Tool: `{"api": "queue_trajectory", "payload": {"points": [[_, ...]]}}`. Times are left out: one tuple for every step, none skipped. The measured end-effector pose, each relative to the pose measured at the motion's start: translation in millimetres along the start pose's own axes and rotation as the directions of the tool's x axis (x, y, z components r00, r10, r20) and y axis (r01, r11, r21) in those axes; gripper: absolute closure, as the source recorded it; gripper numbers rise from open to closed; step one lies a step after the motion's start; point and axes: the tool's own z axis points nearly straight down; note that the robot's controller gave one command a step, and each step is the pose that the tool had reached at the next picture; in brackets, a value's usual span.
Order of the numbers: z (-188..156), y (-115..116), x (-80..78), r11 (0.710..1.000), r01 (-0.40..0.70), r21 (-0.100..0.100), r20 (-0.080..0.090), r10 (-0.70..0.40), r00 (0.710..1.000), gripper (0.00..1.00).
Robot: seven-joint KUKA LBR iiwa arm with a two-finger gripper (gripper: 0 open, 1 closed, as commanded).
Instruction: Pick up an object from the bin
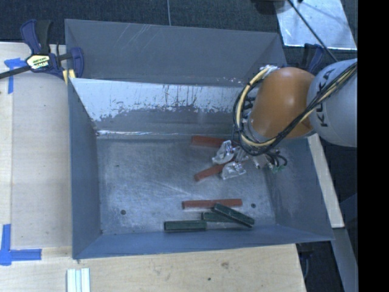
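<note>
Surroundings: grey metal bin [82, 163] with sloping walls, the back wall streaked with scratches, the floor scuffed and mostly bare; dark ground lies beyond its far rim.
Arm: enters from the right, with an orange cover [279, 102] and looped cables [243, 111] directly above the claw.
Claw [230, 160]: low over the bin floor; I cannot tell whether it is spread or pressed together, as its metal parts do not separate from this angle.
Nearest thing: a red-brown flat strip [208, 174], tilted, with its right end touching or tucked just under the claw's lower left. It is probably the thing to be picked, but no hold on it is visible.
Second strip [205, 142]: red-brown, just up and left of the claw.
Far things: a third red-brown strip [213, 204] and three dark green bars [185, 225] [234, 216] lie well below the claw.
Risk, end grip: caught by its tip alone, the tilted strip may swing or slide out on the lift.
Risk, thin stock: it lies nearly flat on metal, so the claw may scrape the floor or close above it.
Risk, neighbour: a sideways nudge could push the second strip away.
</note>
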Motion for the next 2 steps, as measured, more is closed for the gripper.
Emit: {"api": "queue_trajectory", "payload": {"points": [[-6.7,24.9,11.9,0.994,0.113,-0.002,-0.018,-0.113,0.993,1.0],[-145.1,-2.9,-13.2,0.992,0.128,-0.005,-0.018,-0.128,0.992,1.0]]}}
